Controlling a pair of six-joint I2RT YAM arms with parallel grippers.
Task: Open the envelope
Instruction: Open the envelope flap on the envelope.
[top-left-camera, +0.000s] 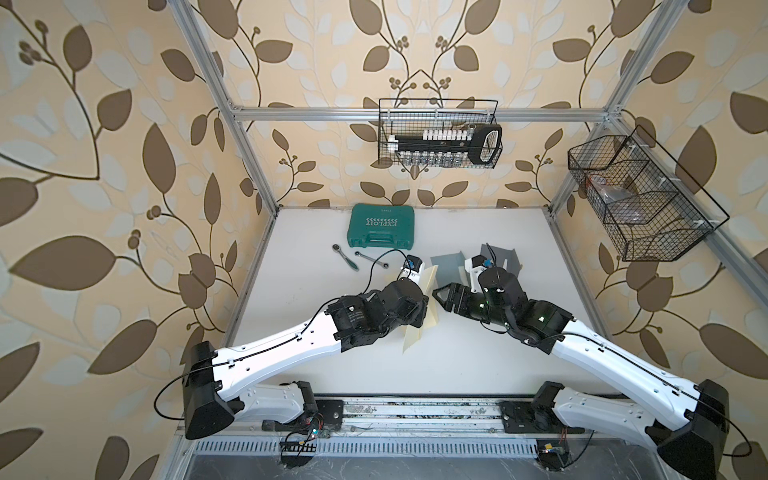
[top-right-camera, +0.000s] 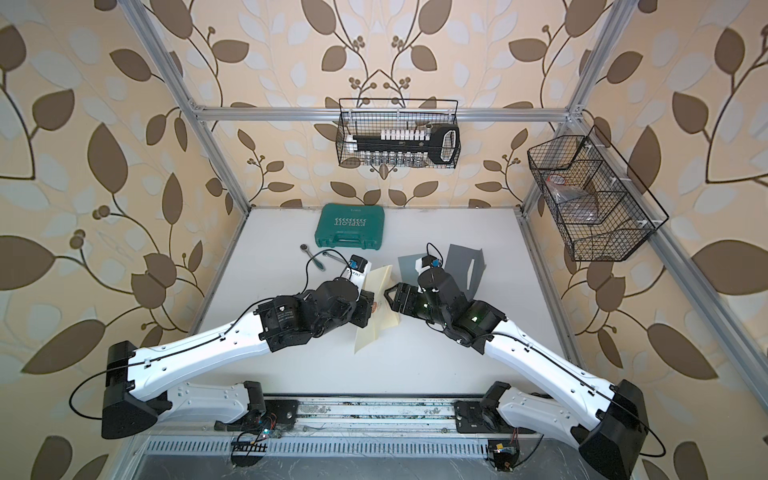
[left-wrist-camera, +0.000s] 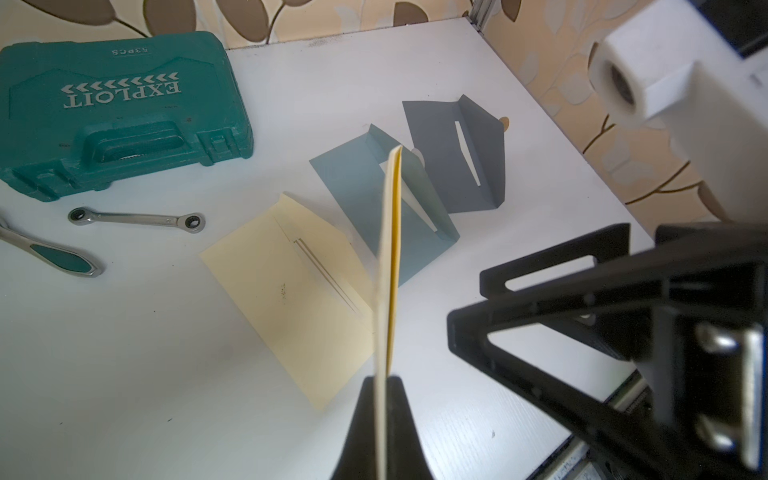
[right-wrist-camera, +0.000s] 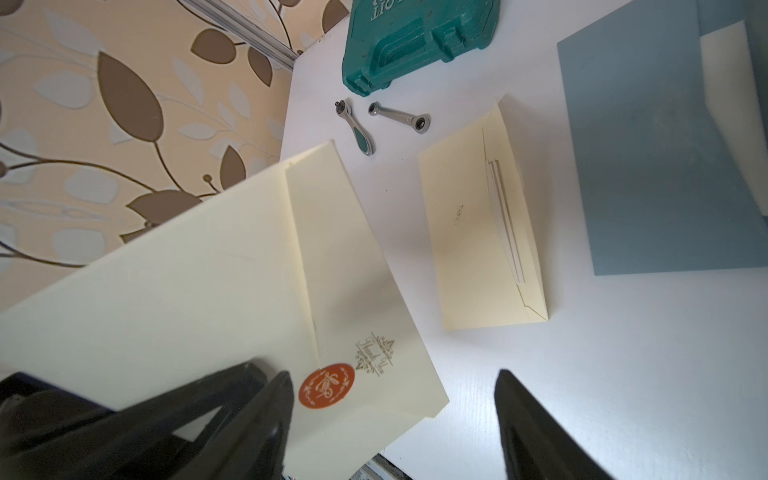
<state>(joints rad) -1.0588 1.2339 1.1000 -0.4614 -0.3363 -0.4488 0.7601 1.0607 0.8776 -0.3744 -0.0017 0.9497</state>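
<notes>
My left gripper (left-wrist-camera: 382, 382) is shut on the lower edge of a cream envelope (left-wrist-camera: 388, 266) and holds it upright and edge-on above the table (top-left-camera: 478, 357). In the right wrist view the envelope (right-wrist-camera: 208, 282) shows its closed flap, stuck down with a round orange seal (right-wrist-camera: 326, 386) beside gold "Thank You" lettering. My right gripper (right-wrist-camera: 392, 374) is open right in front of that face. One finger (right-wrist-camera: 266, 415) lies beside the seal, and the envelope's corner reaches into the gap. In both top views the two grippers (top-left-camera: 436, 293) (top-right-camera: 388, 291) meet at the envelope (top-right-camera: 380, 286) mid-table.
On the table behind lie another cream envelope (left-wrist-camera: 286, 286), a blue-grey one (left-wrist-camera: 365, 187) and a dark grey one (left-wrist-camera: 457, 158), their flaps lifted. A green tool case (top-left-camera: 382, 226), a ratchet (top-left-camera: 345, 255) and a wrench (top-left-camera: 370, 257) sit at the back left. Wire baskets (top-left-camera: 440, 133) (top-left-camera: 640, 199) hang on the frame.
</notes>
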